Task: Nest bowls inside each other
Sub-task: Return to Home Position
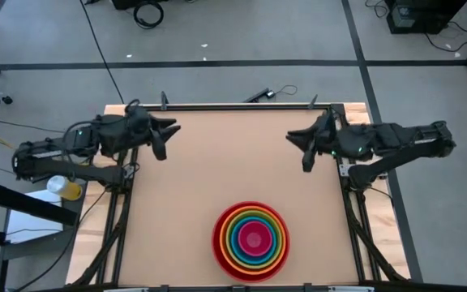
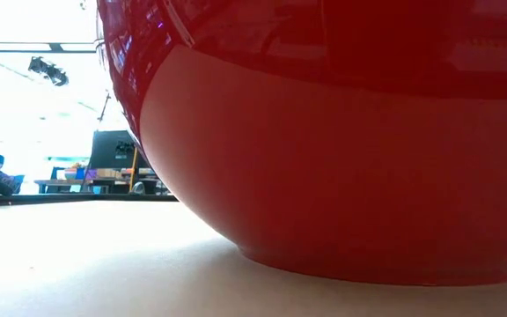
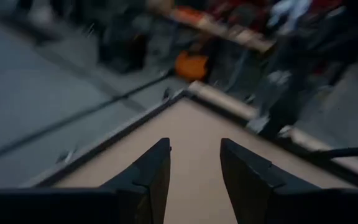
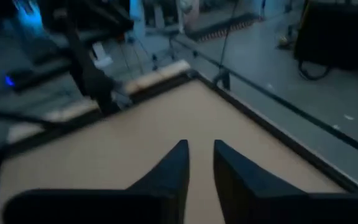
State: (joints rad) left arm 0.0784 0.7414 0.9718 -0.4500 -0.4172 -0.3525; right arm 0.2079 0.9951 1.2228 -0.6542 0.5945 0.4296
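Note:
The bowls [image 1: 251, 241] stand as one stack near the table's near edge. The red one [image 1: 220, 243] is outermost, and orange, green, blue and pink rings sit inside it. The low view is filled by the red bowl's wall [image 2: 341, 150], whose base rests on the tabletop. My left gripper [image 1: 167, 139] hovers over the far left corner, open and with nothing in it [image 3: 194, 149]. My right gripper [image 1: 298, 151] hovers over the far right part of the table. A narrow gap shows between its fingers, with nothing in it [image 4: 201, 149].
Bare brown tabletop [image 1: 233, 162] lies between the two arms and the stack. A dark rail runs along the table's far edge [image 1: 242, 105]. A yellow object [image 1: 65, 188] sits off the table at the left. Cables lie on the floor beyond.

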